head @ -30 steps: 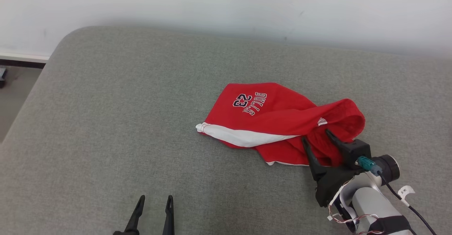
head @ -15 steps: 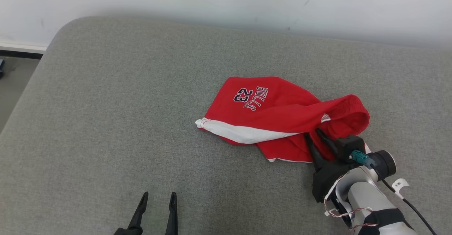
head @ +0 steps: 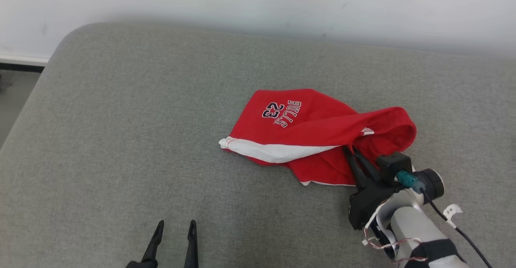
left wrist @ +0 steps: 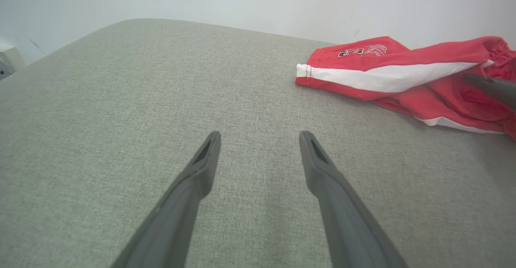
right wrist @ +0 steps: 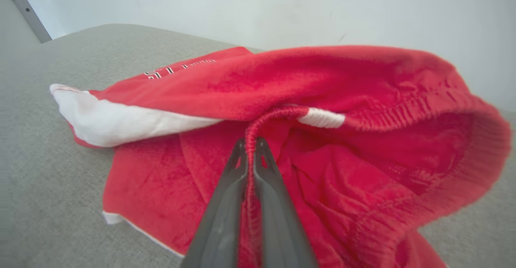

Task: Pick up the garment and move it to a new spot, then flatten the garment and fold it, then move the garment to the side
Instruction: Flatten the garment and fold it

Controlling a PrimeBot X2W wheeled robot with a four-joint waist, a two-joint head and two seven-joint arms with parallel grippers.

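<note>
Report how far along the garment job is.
Done: nothing finished; the red shorts lie crumpled on the grey cushion. In hand: the right gripper is shut on their waistband, shorts not yet lifted. The left gripper hangs open, apart from them. Left: lift and move, flatten, fold, set aside.

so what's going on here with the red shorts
The robot's right gripper is shut on the waistband of the shorts, which lie crumpled on the grey cushion. The left gripper is open over bare cushion, apart from the shorts. Nothing is flattened or folded yet.
</note>
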